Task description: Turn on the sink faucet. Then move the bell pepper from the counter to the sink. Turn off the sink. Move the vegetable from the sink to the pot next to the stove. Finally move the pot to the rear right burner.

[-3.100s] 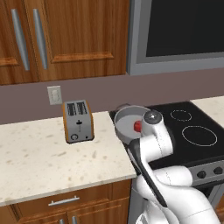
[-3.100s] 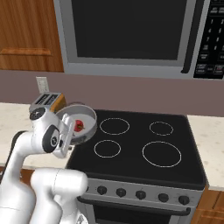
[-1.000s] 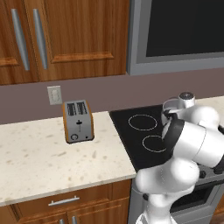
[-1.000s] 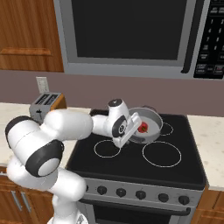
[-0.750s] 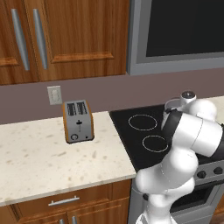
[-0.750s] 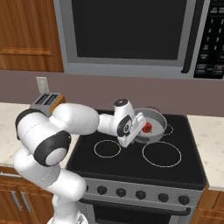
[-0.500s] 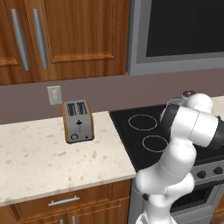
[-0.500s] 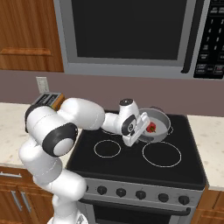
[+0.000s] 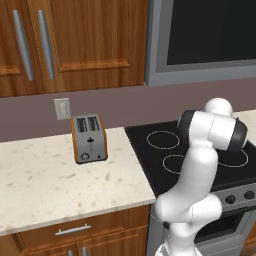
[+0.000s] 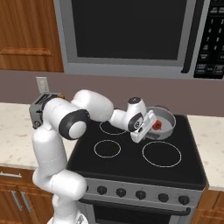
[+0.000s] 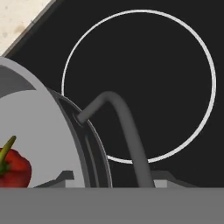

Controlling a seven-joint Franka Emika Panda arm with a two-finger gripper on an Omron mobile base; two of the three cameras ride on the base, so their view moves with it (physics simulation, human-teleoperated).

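The grey metal pot is over the rear right part of the black stove, with the red bell pepper inside it. My gripper is shut on the pot's left side. In the hand view the pot's rim and its bent grey handle run between my fingertips, and my gripper stands at the bottom edge. The bell pepper lies on the pot's floor at the lower left. A white burner ring lies under the handle. Whether the pot rests on the glass, I cannot tell.
A toaster stands on the beige counter left of the stove. A microwave hangs above the cooktop. More counter lies right of the stove. My arm covers the rear right burner in the left base view.
The arm has carried the pot with the pepper from the counter's edge across the stove to its rear right, creeping a little further right in the last second. The grip has not changed.
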